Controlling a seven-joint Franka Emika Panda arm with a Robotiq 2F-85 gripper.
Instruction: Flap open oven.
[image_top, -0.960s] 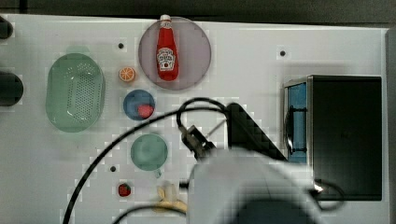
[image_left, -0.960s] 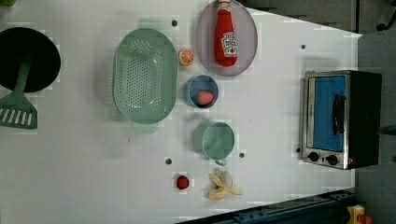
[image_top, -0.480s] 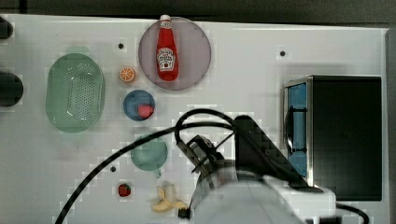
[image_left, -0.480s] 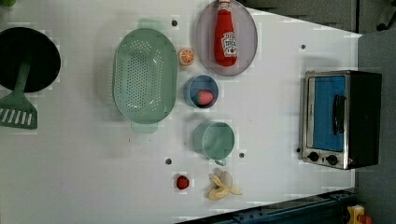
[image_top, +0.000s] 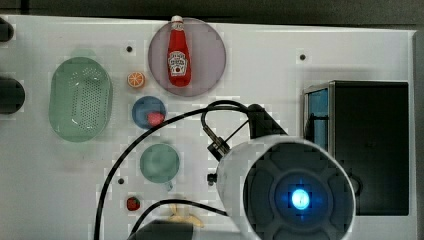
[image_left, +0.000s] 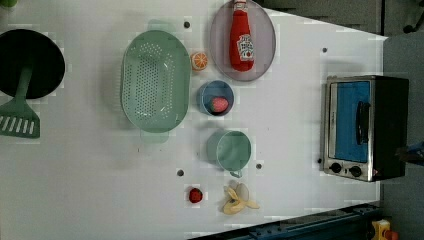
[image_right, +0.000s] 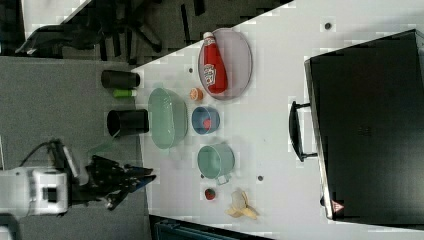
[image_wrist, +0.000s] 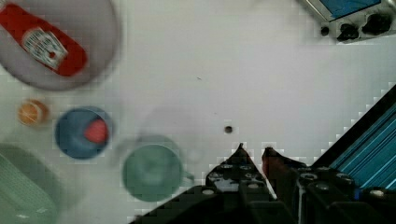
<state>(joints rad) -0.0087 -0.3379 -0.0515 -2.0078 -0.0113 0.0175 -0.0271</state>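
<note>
Pre-approach step. Oven (image_left: 365, 127) at desk (image_left: 290, 200) edge, well apart from ketchup plate (image_left: 220, 55); door closed, handle (image_left: 362, 122) untouched. Gripper (image_wrist: 254, 151) hangs over bare desk near cup (image_wrist: 152, 171), tips nearly together, holding nothing. Next: reach handle, hook it, pull down.

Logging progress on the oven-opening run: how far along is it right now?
Nothing is done yet: the oven door is closed, its bar handle flat against the blue glass. In hand: the claw hangs over bare table, fingertips nearly together, holding nothing, away from the oven. Left: reach the handle, grip it and flap the door down.
</note>
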